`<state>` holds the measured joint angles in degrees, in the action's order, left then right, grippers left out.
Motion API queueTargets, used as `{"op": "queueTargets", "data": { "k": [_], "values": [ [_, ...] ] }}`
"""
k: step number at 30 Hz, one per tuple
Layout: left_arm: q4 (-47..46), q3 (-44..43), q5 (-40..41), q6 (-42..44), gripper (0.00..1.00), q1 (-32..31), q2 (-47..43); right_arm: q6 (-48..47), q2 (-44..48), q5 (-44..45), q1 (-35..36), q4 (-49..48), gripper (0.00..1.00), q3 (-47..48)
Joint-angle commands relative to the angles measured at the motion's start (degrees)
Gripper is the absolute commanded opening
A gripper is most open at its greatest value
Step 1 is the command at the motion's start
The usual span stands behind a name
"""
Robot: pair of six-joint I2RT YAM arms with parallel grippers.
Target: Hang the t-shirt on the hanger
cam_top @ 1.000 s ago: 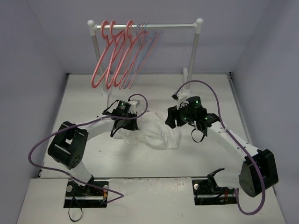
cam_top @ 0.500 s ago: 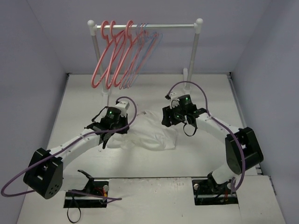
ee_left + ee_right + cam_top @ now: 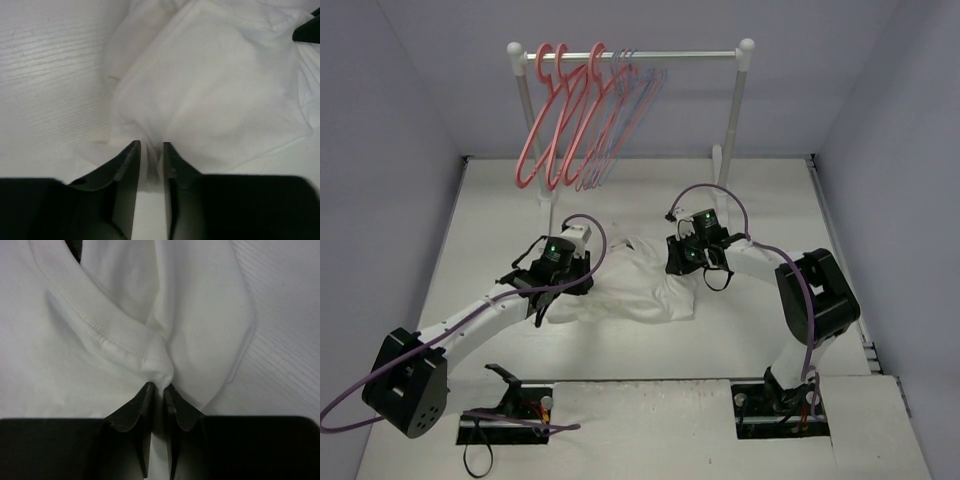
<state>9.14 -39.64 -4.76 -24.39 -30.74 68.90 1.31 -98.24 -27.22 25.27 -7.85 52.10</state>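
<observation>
Now, with the left jaws and the right jaws each pinching a fold of the t-shirt [image 3: 642, 285] lying crumpled on the worktop [image 3: 620, 190], keep the right jaws closed and open the left ones to take a new grip, well short of the hanger [image 3: 638, 100] hung on the rail [image 3: 700, 56] behind.

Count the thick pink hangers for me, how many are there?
3, all hanging at the left end of the rail: the leftmost, the middle one, the rightmost. Thin pale hangers overlap beside them, so another could be hidden.
</observation>
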Motion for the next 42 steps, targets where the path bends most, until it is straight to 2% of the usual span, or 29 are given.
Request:
{"op": "queueTargets", "data": {
  "k": [1,3,6,9,11,17,32,35,38,39,40,42],
  "values": [
    [0.15,-4.71,0.49,2.51,0.34,0.03,-0.27,-0.7,2.93,-1.02,0.71,-3.57,0.07,0.97],
    [1.09,-7.27,0.22,5.18,0.57,0.07,0.94,-2.12,4.84,-0.82,0.72,-3.57,0.04,0.32],
    [2.02,-11.92,-1.15,10.52,0.64,0.16,5.48,-2.37,6.67,-0.65,0.93,-3.57,0.02,-0.25],
    [1.59,-16.74,-3.73,14.01,0.65,0.54,9.58,-2.53,7.84,-0.65,1.28,-3.49,0.01,-0.7],
    [1.73,-20.25,-8.26,17.17,0.65,0.86,13.86,-2.45,8.32,-0.8,1.43,-3.57,0.01,-1.09],
    [4.69,-28.45,-14.21,20.87,0.64,1.2,25.93,-2.29,9.08,-0.73,1.87,-3.57,0.01,-1.12],
    [3.2,-28.35,-17.53,21.4,0.59,2.79,30.7,-1.84,10.99,-1.06,2.15,-3.49,0.01,-2.31],
    [3.13,-28.56,-18.31,21.57,0.56,2.79,31.51,-1.8,10.97,-1.26,2.19,-3.44,0.01,-2.0],
    [3.18,-29.19,-18.97,21.55,0.46,2.79,31.66,-1.75,10.98,-1.26,2.34,-3.49,0.01,-1.91],
    [3.23,-29.27,-18.93,21.39,0.4,2.79,31.26,-1.74,11.06,-1.25,2.41,-3.49,0.01,-1.91],
    [3.0,-29.27,-18.44,21.22,0.21,2.79,30.81,-1.66,11.15,-1.16,2.42,-3.49,0.01,-1.91],
    [2.99,-29.31,-17.86,20.73,0.09,2.79,28.8,-1.53,11.5,-0.77,2.5,-3.49,0.01,-1.78]
  ]
}}
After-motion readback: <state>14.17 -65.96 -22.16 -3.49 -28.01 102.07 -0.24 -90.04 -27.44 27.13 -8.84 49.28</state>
